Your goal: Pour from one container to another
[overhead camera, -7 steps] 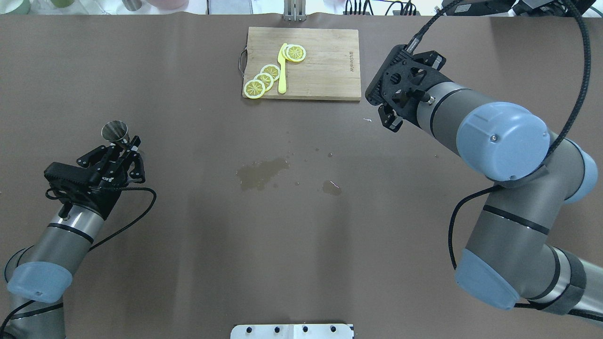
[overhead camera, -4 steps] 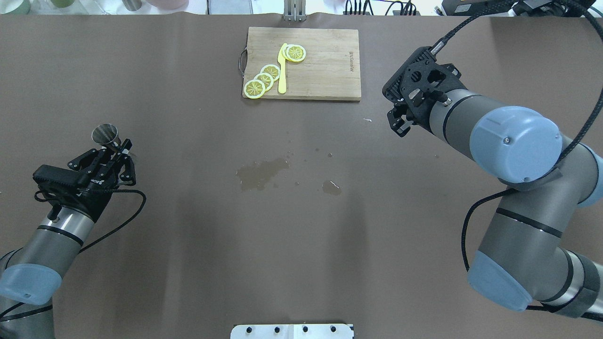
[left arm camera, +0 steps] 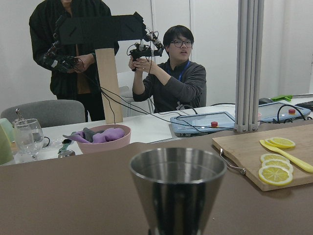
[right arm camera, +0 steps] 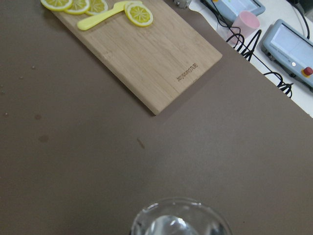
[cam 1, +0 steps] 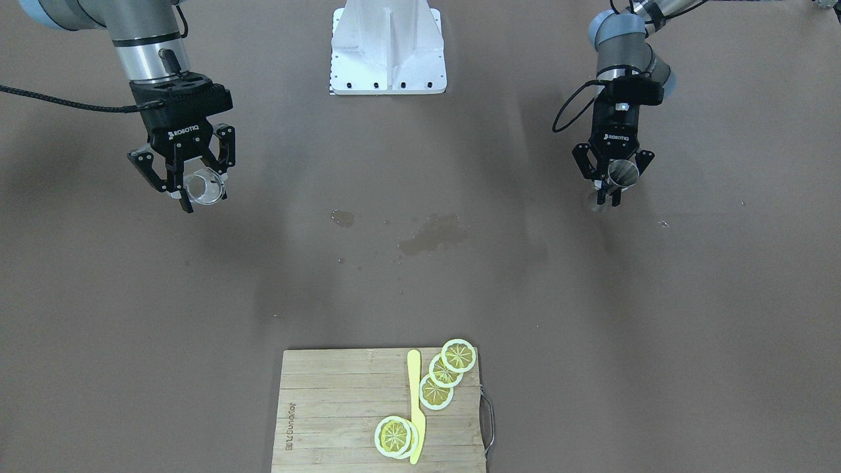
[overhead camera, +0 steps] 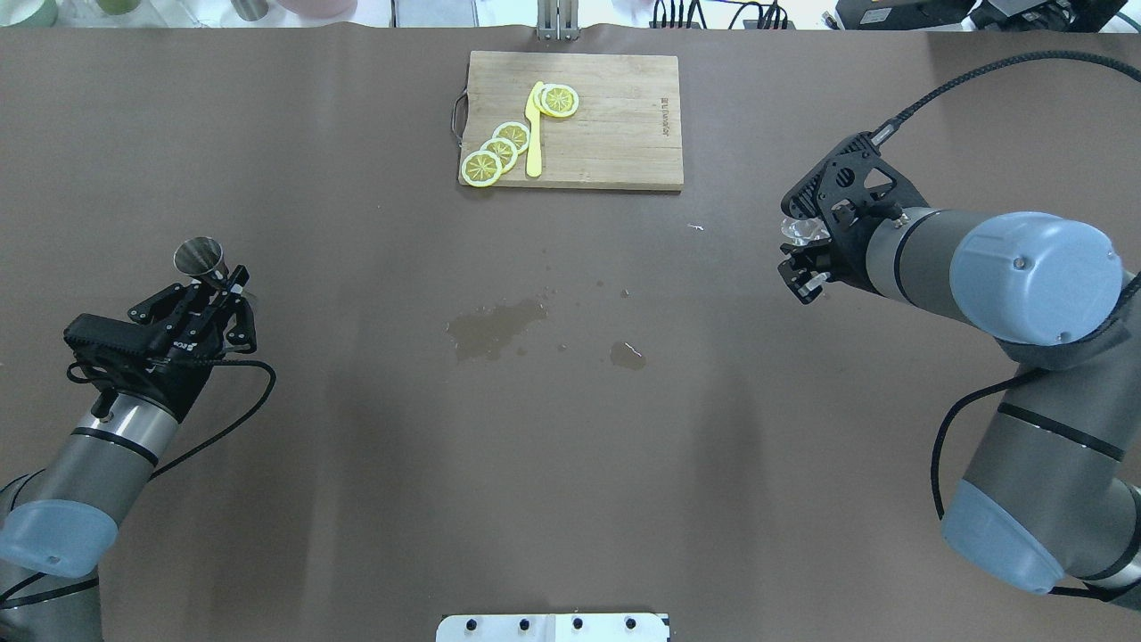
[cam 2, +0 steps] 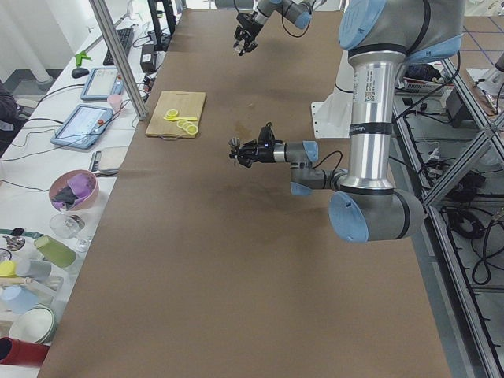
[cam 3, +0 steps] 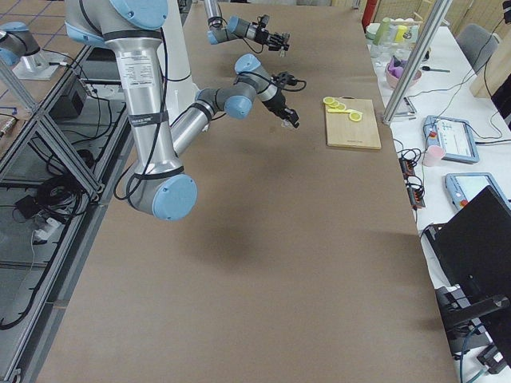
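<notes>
The left tool (overhead camera: 223,283) is closing its fingers on the steel jigger (overhead camera: 198,257), holding it over the worktop's (overhead camera: 357,499) left part with its open mouth facing up. In the left wrist view the jigger (left arm camera: 177,193) is showing its upper cone upright. The right tool (cam 1: 200,190) is gripping the clear glass cup (cam 1: 205,186) between partly closed fingers on the far right side, well apart from the jigger. The cup's rim (right arm camera: 181,220) is showing at the bottom of the right wrist view. Between the arms, wet patches (overhead camera: 495,325) are lying on the worktop. A wooden cutting board (overhead camera: 615,125) is carrying lemon slices (overhead camera: 499,150) and a yellow knife (overhead camera: 534,134).
</notes>
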### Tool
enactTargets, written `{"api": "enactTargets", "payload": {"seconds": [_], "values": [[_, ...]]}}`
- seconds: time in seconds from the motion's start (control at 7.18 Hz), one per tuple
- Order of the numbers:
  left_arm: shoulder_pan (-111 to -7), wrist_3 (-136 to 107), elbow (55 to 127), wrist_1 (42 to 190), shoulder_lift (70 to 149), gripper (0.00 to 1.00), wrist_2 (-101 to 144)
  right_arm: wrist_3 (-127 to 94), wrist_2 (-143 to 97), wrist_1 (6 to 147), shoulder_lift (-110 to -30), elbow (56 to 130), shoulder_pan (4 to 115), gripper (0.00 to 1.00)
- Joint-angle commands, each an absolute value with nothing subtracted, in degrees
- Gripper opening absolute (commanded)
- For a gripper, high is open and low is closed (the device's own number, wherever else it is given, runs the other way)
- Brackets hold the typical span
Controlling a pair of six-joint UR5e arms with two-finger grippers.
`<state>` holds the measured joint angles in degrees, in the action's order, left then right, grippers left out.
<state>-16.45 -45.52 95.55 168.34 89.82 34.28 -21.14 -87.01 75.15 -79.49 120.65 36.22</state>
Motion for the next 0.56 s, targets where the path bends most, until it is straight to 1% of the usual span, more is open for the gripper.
{"api": "enactTargets", "payload": {"seconds": [0.0,0.42], "values": [[-16.4,-45.5,95.5,168.3,90.2,0.00,34.3,-21.3,-93.8,75.2,-81.6,120.7,38.9,0.00],[-16.3,-45.5,94.4,168.1,90.7,0.00,34.4,-21.4,-99.7,75.1,-88.5,121.6,42.3,0.00]]}}
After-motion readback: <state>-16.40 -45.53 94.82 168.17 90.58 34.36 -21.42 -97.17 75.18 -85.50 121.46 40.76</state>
